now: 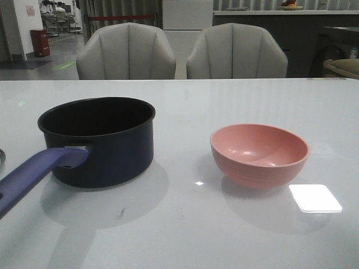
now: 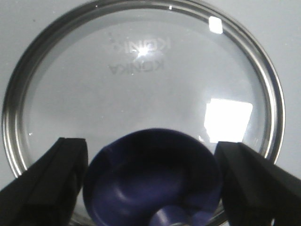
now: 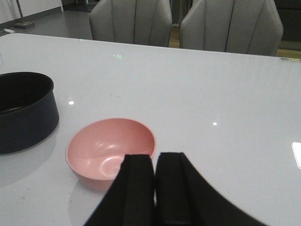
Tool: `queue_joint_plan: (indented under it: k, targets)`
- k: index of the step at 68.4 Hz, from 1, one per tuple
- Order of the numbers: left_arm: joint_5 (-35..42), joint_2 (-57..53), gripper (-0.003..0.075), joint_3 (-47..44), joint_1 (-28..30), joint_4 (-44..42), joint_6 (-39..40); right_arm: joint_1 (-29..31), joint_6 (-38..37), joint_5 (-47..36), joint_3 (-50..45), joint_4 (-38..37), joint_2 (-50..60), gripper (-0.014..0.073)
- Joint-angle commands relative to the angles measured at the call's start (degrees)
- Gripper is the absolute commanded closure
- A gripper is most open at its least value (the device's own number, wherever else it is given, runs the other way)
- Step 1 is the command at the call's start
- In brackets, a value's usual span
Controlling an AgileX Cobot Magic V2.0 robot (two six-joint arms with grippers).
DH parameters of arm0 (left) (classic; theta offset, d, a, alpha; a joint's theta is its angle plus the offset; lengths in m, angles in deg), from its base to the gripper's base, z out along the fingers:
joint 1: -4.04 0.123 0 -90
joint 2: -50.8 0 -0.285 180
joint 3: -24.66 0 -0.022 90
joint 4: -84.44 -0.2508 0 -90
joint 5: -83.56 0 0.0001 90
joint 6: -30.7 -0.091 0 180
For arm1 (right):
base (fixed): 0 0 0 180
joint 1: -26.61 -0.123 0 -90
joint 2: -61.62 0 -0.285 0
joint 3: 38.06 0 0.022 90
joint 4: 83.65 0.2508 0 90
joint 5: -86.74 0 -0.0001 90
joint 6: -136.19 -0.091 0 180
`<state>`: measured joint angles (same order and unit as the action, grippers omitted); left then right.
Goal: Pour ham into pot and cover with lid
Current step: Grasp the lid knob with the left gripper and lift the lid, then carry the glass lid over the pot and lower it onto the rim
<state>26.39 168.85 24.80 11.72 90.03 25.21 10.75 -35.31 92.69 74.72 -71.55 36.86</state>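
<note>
The pot [image 1: 96, 143] sits uncovered on the white table [image 1: 185, 230] with its purple-blue handle toward the robot, and the pink bowl [image 1: 259, 153] stands well apart on its right, showing no ham inside. The left gripper [image 2: 150, 183] hangs spread wide above the lid [image 2: 141, 84], its fingers [image 2: 51, 179] on either side of the dark blue knob [image 2: 150, 183] without touching it. The right gripper [image 3: 155, 188] is clenched on nothing, just above the bowl's near rim.

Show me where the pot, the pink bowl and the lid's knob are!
pot [image 1: 112, 147], front view, on its dark outer wall.
pink bowl [image 1: 259, 154], front view, on its inside.
lid's knob [image 2: 150, 181], left wrist view, on its blue flared top.
</note>
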Motion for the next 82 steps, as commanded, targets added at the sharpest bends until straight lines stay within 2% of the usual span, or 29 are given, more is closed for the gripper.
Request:
queue_joint_plan:
  k: [1,16,31,49,66,82]
  targets:
    - [1.12,-2.84,0.0219,1.70,0.13,1.30,0.08,-0.04,0.65,-4.73,1.58,0.20,-0.37,0.0427]
    - [1.49,-2.84,0.0383,1.70,0.13,1.57,0.08,-0.04,0.65,-4.73,1.58,0.20,-0.37,0.0427]
    - [-0.36,-2.95,0.0390,4.18,0.13,1.93,0.08,-0.04,0.65,-4.73,1.58,0.20,-0.37,0.0427]
    - [-5.77,-6.46,0.0390,13.81,-1.43,2.90,0.08,-0.04,0.65,-4.73,1.58,0.20,-0.37,0.0427]
    - [-10.96,-7.92,0.0390,24.32,-11.84,2.95,0.08,-0.04,0.65,-4.73,1.58,0.20,-0.37,0.0427]
    - [-11.71,-7.35,0.0390,26.93,-23.75,2.03,0.08,-0.04,0.65,-4.73,1.58,0.20,-0.37,0.0427]
